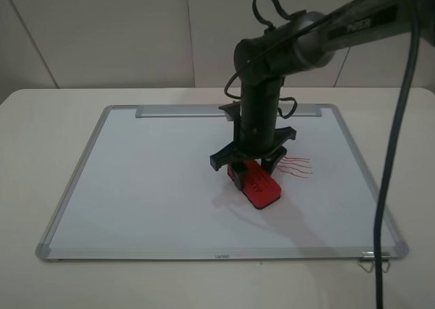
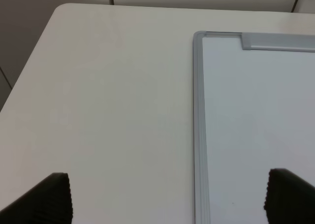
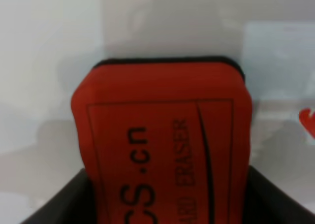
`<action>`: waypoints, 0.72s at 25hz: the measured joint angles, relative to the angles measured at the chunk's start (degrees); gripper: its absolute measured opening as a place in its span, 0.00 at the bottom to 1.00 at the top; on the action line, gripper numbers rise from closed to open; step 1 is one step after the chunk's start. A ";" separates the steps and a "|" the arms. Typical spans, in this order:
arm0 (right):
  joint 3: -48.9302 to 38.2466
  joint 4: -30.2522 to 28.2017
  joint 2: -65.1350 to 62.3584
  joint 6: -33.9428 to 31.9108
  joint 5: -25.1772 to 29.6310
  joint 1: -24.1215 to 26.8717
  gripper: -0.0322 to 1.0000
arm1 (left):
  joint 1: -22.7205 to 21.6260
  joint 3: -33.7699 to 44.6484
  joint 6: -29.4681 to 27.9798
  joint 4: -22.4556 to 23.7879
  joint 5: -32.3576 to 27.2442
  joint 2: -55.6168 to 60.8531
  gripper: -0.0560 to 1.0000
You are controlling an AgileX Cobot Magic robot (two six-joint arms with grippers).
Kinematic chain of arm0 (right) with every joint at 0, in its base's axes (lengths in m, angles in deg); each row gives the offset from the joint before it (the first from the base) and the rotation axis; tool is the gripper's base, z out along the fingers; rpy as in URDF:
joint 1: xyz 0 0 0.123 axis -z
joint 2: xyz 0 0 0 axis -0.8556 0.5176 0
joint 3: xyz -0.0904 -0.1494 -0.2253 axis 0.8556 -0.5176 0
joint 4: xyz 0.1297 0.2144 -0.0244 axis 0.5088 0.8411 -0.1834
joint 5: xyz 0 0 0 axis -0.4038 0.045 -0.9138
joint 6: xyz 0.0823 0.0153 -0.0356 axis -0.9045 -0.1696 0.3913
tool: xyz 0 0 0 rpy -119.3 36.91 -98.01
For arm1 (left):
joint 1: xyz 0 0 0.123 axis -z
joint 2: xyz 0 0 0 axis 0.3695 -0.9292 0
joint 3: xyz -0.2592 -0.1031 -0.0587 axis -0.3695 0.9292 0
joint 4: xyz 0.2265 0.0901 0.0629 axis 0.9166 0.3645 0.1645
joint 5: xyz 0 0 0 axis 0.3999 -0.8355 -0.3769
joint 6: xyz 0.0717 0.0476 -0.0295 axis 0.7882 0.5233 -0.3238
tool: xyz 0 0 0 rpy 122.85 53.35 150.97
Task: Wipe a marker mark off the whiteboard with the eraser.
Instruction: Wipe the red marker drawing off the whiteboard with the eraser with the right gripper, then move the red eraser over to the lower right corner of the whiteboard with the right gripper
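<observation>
The whiteboard [image 1: 149, 180] lies flat on the table, its grey tray strip [image 1: 180, 111] along the far edge. My right gripper [image 1: 253, 165] reaches down over the board's middle and is shut on the red eraser [image 1: 262, 185], which rests on the board surface. In the right wrist view the eraser [image 3: 162, 145] fills the middle, dark lettering up, between the black fingers [image 3: 64, 204]. The pot-like marker mark is not in view. My left gripper [image 2: 167, 199] stands open and empty over the table beside the board's frame [image 2: 198, 125].
A cluster of red wavy lines [image 1: 296, 165] lies just right of the eraser; a red stroke end [image 3: 307, 120] shows in the right wrist view. A binder clip [image 1: 374, 261] sits at the board's near right corner. A dark cable [image 1: 397, 153] hangs at right.
</observation>
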 joint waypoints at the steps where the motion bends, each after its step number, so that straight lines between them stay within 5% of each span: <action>1: -0.22 0.19 -1.05 0.00 0.63 0.00 0.51 | 0.00 0.00 0.00 0.00 0.00 0.00 0.79; 10: -4.38 1.22 -14.79 -0.48 1.35 0.09 0.51 | 0.00 0.00 0.00 0.00 0.00 0.00 0.79; 18: -23.51 -2.12 -25.89 -7.95 -8.90 6.28 0.51 | 0.00 0.00 0.00 0.00 0.00 0.00 0.79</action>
